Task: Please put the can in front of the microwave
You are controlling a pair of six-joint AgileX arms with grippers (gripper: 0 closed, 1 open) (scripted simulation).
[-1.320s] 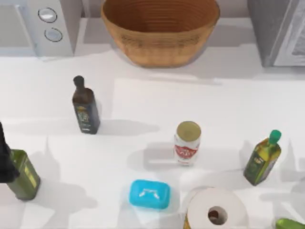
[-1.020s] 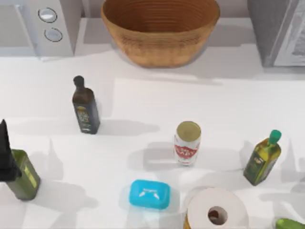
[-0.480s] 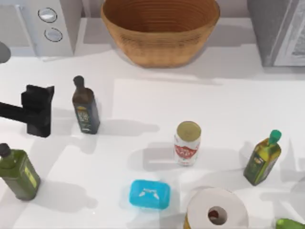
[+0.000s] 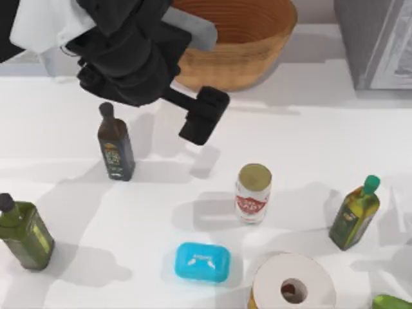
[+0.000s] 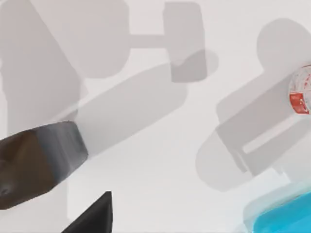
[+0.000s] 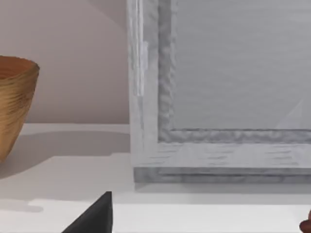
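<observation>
Top view: left gripper [image 4: 203,116] above can [image 4: 252,193] (apart).

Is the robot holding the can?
No, the can stands alone on the table, with the left gripper above and apart from it.

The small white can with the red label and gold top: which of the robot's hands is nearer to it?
Left. The left hand hangs up-left of the small white can with the red label; where the right hand is cannot be told.
</observation>
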